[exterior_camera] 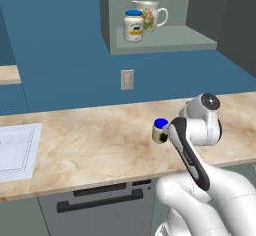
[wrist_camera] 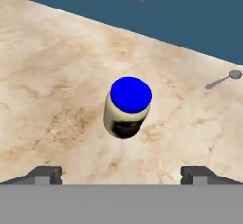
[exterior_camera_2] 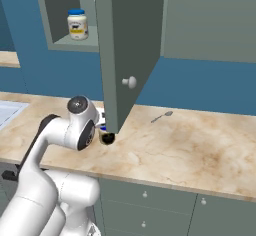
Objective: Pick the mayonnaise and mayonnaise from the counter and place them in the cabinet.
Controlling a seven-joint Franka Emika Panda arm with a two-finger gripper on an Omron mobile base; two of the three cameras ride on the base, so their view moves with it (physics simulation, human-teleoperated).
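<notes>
The gripper (wrist_camera: 121,173) is positioned above the counter (wrist_camera: 57,85) with its two finger tips spread wide and nothing between them. The deep-blue-lidded mayonnaise jar (wrist_camera: 127,107) lies ahead of the gripper along its viewing line, centred between the two finger tips but clear of them. The jar stands upright on the counter, so its long axis is vertical and its lid faces the hand camera. In the left base view this jar (exterior_camera: 160,130) sits just beside the arm's wrist, near the front half of the counter (exterior_camera: 90,140). The jar has a cream body, a dark band at its base and a saturated blue lid. The second mayonnaise jar (exterior_camera: 133,26), white with a pale blue lid and yellow-dark label, already stands on the shelf of the cabinet (exterior_camera: 165,42), just beside a floral pitcher (exterior_camera: 149,14). A spoon (wrist_camera: 222,79) lies well apart from the counter jar.
</notes>
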